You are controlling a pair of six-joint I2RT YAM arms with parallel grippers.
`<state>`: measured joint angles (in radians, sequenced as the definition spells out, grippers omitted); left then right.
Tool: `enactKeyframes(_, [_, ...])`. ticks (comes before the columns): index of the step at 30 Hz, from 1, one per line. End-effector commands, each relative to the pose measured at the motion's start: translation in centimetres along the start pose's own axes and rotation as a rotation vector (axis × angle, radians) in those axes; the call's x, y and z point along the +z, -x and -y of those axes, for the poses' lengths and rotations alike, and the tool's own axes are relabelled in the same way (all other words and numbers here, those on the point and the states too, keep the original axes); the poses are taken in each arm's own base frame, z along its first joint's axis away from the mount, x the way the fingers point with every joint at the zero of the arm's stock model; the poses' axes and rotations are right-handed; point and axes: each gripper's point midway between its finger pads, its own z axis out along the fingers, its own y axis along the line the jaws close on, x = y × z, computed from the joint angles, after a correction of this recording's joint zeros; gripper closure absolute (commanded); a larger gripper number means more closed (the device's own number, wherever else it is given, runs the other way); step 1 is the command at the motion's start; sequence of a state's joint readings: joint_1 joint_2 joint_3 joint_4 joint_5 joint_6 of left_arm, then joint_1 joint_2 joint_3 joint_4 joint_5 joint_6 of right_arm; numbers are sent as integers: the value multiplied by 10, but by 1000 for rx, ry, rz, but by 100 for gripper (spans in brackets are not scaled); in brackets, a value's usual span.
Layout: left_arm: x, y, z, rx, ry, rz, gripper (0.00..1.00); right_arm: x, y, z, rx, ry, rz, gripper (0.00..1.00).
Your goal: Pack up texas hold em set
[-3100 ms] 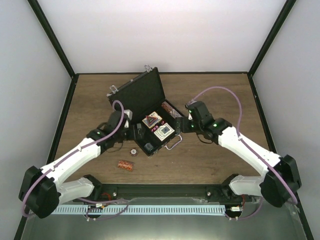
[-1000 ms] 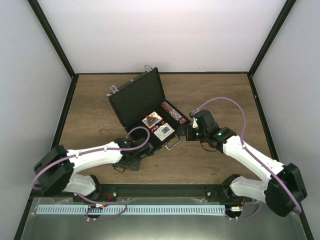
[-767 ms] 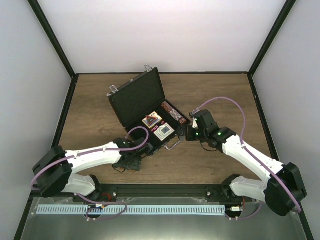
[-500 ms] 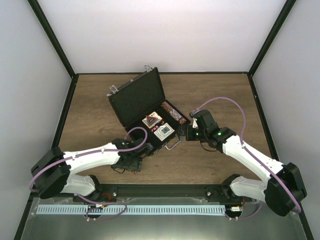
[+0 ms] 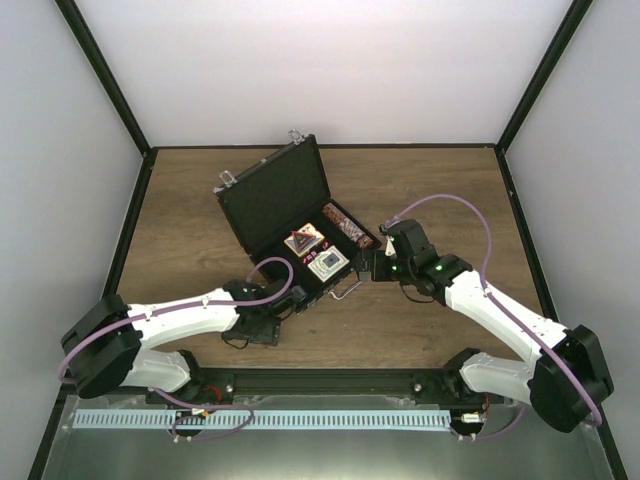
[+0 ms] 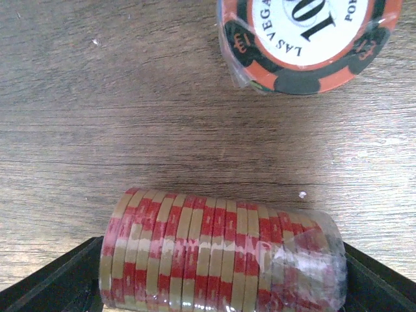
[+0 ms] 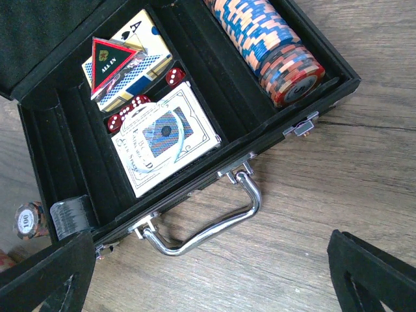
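The set's case [image 5: 275, 200] lies open mid-tabletop [image 5: 420, 190], part packed; the left pincer [image 6: 224, 276] has swung off it to straddle, jaws wide, the loose chip roll [image 6: 221, 250] in front, so a grasp comes next, while the right pincer [image 7: 214, 266] hangs wide.

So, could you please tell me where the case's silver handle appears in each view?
Top external: handle just below centre, on the case's near edge.
Left wrist: not in it.
Right wrist: lower centre.
Shared landmark: the card deck lying just behind the handle, in both.
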<state>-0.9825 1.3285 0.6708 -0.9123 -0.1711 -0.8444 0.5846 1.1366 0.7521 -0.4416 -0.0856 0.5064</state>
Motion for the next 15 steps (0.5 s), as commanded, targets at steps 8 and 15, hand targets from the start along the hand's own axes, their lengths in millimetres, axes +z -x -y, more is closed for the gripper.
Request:
enactKeyframes(8, [-3, 9, 1, -28, -16, 55, 14, -6, 7, -3, 19, 9, 15, 0])
enactKeyframes(15, [0, 11, 3, -37, -25, 59, 23, -6, 6, -3, 21, 11, 14, 0])
